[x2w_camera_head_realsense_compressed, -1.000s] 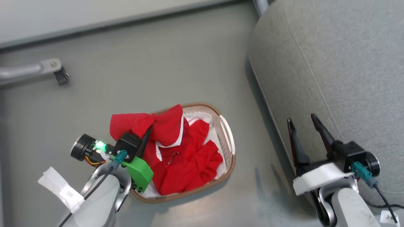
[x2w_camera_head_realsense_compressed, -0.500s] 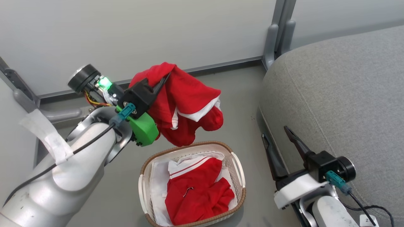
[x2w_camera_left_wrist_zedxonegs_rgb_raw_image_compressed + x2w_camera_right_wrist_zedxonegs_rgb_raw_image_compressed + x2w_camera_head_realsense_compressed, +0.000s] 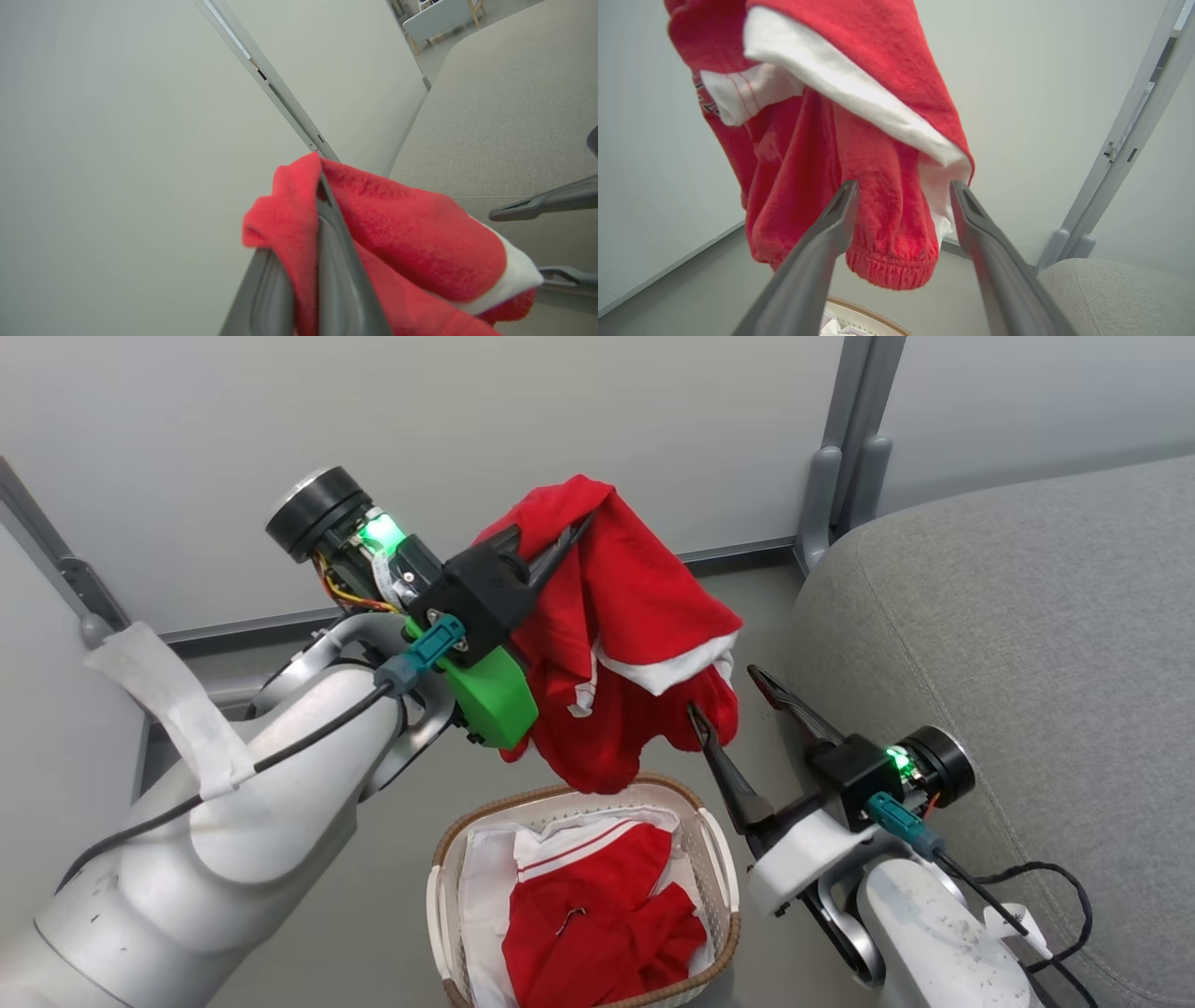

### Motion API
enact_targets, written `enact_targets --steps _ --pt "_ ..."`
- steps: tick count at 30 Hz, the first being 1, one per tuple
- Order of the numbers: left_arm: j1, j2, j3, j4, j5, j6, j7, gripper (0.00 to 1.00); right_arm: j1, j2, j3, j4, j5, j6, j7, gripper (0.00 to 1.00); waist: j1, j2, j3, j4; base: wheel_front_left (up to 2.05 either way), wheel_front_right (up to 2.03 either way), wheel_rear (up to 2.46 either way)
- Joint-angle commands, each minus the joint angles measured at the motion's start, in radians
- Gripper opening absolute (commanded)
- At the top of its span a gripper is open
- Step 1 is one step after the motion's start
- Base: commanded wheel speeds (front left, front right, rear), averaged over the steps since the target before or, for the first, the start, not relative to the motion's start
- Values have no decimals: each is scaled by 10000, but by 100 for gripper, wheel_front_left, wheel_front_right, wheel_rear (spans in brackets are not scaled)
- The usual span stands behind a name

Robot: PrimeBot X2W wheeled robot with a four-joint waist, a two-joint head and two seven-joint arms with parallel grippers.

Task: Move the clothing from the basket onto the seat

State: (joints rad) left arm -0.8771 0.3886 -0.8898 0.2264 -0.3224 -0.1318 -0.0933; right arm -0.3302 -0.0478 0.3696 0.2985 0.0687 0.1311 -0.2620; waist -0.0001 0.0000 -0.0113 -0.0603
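The left gripper (image 3: 571, 530) is clamped on a fold at the top of one red garment (image 3: 635, 616), and the wrist view along its fingers shows cloth bunched between them. From that pinch the garment hangs free, its long axis close to vertical, white trim partway down and an elastic cuff at the bottom. That cuff sits just above the far rim of the basket (image 3: 523, 803), which stands on the floor with the second red garment (image 3: 597, 933) lying inside on the white liner (image 3: 485, 896).

The right gripper (image 3: 724, 691) is spread wide and holds nothing. Its fingers point up at the hanging cloth, and its own camera shows the cuff between them; I cannot tell whether either finger touches it.

The seat (image 3: 1027, 616) lies to the robot's right of the garment, its rounded left edge just beyond the right gripper. I judge the right arm nearer to it, so the carry runs rightward over that edge.
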Motion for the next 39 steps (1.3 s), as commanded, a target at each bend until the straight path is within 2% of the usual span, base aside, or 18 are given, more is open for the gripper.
enact_targets --steps 1,14,15,16,18,19,28,29,31,32,39 --pt "-188 -41 -63 -94 -107 25 5 0 -185 -46 73 165 -80 -6 -46 100 1 0 -27 70 0 0 0" --pt "-184 -202 -605 -819 -252 28 -11 0 -1051 -45 800 1484 227 -6 -46 100 1 0 -160 429 0 0 0" --pt "-162 -218 -610 -841 -289 38 -27 0 -1084 -45 836 1603 258 -6 -46 94 1 0 -170 450 0 0 0" --pt "-128 -240 -613 -857 -296 56 -36 0 -1141 -42 898 1718 325 -6 -46 69 1 0 -180 477 0 0 0" --pt "-6 -221 -583 -847 -371 117 -34 0 -1255 -42 991 1852 410 -6 -46 6 1 0 -194 514 0 0 0" --pt "60 -191 -553 -818 -398 165 -34 0 -1284 -44 1035 1888 459 -6 -46 0 1 0 -199 526 0 0 0" --pt "1274 220 122 13 -1415 873 -377 2 -863 -44 801 1577 747 -7 -46 0 1 0 -164 458 0 0 0" --pt "1463 223 219 103 -1569 947 -469 29 -813 -44 769 1511 756 -7 -46 0 1 0 -154 439 0 0 0" --pt "1942 185 417 328 -1930 1111 -691 97 -694 -44 677 1372 764 -7 -46 0 1 0 -133 406 0 0 0" --pt "2180 144 498 426 -2118 1173 -839 100 -637 -44 609 1298 771 -7 -46 0 1 0 -124 390 0 0 0" --pt "3692 -387 1173 846 -3043 1587 -1583 100 -391 -44 218 794 759 -7 -46 0 1 0 -59 335 0 0 0"
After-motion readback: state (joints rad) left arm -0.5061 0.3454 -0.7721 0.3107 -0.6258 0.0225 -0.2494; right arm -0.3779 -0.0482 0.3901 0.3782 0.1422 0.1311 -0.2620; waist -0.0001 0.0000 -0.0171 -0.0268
